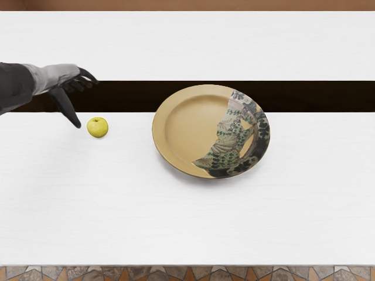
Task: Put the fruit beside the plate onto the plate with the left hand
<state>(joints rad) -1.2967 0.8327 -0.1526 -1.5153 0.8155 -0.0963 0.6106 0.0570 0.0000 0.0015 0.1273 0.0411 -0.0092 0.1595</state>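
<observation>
One small fruit (98, 127) is sitting on the white table (176, 222), to the left of the plate (176, 126) and well apart from it, with bare tabletop showing between the two. It is looking round and yellow-green, like a little apple, with a slight dimple showing at its top and a soft shadow lying beneath it. Nothing is touching it.

Just up and to the left of the fruit, the left hand (67, 85) is hovering over the table's far edge. Its dark fingers (87, 75) are spreading loosely and gripping nothing; one long digit is pointing down and to the right, its tip ending close beside the fruit, though whether it is touching the table cannot be told. A pale grey wrist is leading back to a darker grey forearm (14, 88), which is coming in from the left edge of the view.

The plate is lying flat near the middle of the table, wide and shallow, ochre across most of its face. A patch of leafy green and dark patterning is covering its right side, running from the rim toward the centre. It is carrying nothing.

Behind the table a dark gap (328, 96) is running across the view, and the plate's far rim is showing against it. Beyond that, a second white surface (187, 47) is stretching across the top. A strip of patterned floor tiles (187, 273) is showing along the bottom edge.
</observation>
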